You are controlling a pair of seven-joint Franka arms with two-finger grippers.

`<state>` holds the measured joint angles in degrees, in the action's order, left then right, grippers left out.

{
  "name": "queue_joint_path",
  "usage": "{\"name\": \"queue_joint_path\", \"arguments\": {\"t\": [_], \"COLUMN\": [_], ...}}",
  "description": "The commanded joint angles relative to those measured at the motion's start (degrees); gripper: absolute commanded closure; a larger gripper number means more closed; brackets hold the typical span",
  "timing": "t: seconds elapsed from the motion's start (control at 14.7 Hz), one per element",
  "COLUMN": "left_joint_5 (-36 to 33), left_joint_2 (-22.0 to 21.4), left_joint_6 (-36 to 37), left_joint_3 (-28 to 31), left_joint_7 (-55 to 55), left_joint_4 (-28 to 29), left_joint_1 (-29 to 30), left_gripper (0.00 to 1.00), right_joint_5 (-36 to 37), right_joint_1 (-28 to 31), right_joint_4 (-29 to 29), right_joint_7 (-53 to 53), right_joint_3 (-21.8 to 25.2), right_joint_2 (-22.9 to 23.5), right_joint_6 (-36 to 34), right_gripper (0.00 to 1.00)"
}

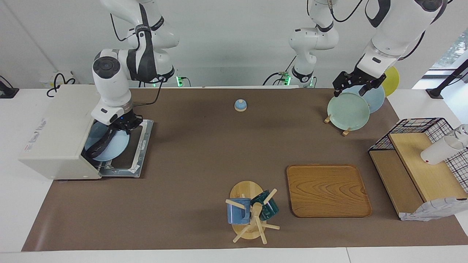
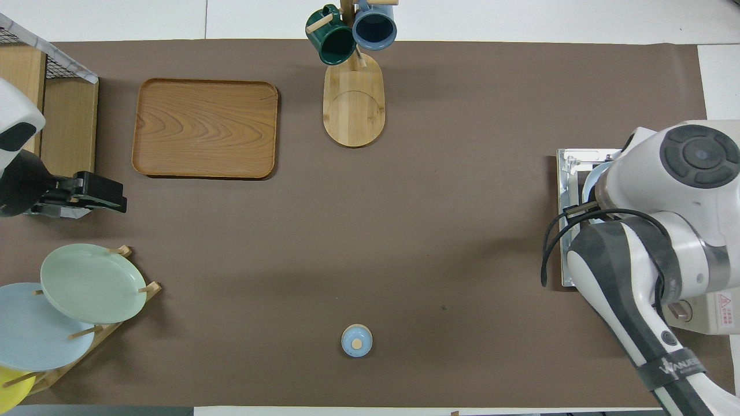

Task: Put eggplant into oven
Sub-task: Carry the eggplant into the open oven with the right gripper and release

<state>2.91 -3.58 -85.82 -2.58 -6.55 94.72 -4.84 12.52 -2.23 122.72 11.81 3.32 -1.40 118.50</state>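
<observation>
The right hand (image 1: 122, 124) is gripping the dark eggplant (image 1: 100, 144) over a pale blue plate (image 1: 109, 146) at the oven's (image 1: 58, 135) open mouth. The left hand (image 1: 356, 86) is waiting above the table beside the green plate (image 1: 347, 111), fingers spread.

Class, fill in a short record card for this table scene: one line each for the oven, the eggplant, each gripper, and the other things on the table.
Oven: boxy cream-white toaster oven at the right arm's end of the table, door folded down open.
Eggplant: long dark purple-black eggplant lying on a pale blue plate at the oven's mouth.
Right gripper: over the plate and eggplant; grip unclear.
Left gripper: waiting over the table beside the plate rack's pale green plate.
Others: wooden tray, mug tree, small blue knobbed lid.
</observation>
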Motion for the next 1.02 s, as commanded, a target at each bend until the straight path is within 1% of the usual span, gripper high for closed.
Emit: {"name": "queue_joint_path", "arguments": {"t": [0.0, 0.14, 0.2, 0.34, 0.48, 0.68, 0.82, 0.89, 0.95], "left_joint_5": [0.52, 0.52, 0.52, 0.52, 0.52, 0.52, 0.52, 0.52, 0.43], "left_joint_2": [0.07, 0.06, 0.06, 0.06, 0.06, -0.02, -0.02, -0.02, 0.06], "left_joint_6": [0.66, 0.66, 0.66, 0.66, 0.66, 0.66, 0.66, 0.66, 0.66], "left_joint_3": [-0.15, -0.15, -0.15, -0.15, -0.15, -0.15, -0.15, -0.15, -0.15], "left_joint_7": [0.67, 0.67, 0.67, 0.67, 0.67, 0.67, 0.67, 0.67, 0.67], "left_joint_4": [-0.15, -0.15, -0.15, -0.15, -0.15, -0.15, -0.15, -0.15, -0.15], "left_joint_1": [0.53, 0.45, 0.53, 0.53, 0.45, 0.53, 0.53, 0.53, 0.53], "left_gripper": [0.0, 0.0, 0.0, 0.0, 0.0, 0.0, 0.0, 0.0, 0.0], "right_joint_5": [0.92, 0.92, 0.92, 0.84, 0.83, 0.48, -0.04, -0.13, -0.31], "right_joint_1": [2.4, 5.64, 6.44, 6.36, 6.18, 5.66, 3.3, 1.8, 0.31], "right_joint_4": [4.53, 9.09, 10.68, 10.62, 9.3, 6.76, 2.72, 1.92, 2.08], "right_joint_7": [1.02, 1.54, 1.46, 1.37, 1.55, 1.63, 1.55, 1.2, 0.32], "right_joint_3": [-0.95, -0.95, -1.04, -1.04, -1.04, -1.21, -1.39, -1.39, -1.48], "right_joint_2": [-2.81, -4.13, -4.31, -4.4, -4.05, -3.52, -2.91, -2.56, -2.38], "right_joint_6": [2.09, 6.63, 7.79, 7.89, 6.84, 3.95, -0.62, -0.9, 0.49], "right_gripper": [1.0, 1.0, 1.0, 1.0, 0.94, 0.75, 0.71, 0.74, 0.95]}}
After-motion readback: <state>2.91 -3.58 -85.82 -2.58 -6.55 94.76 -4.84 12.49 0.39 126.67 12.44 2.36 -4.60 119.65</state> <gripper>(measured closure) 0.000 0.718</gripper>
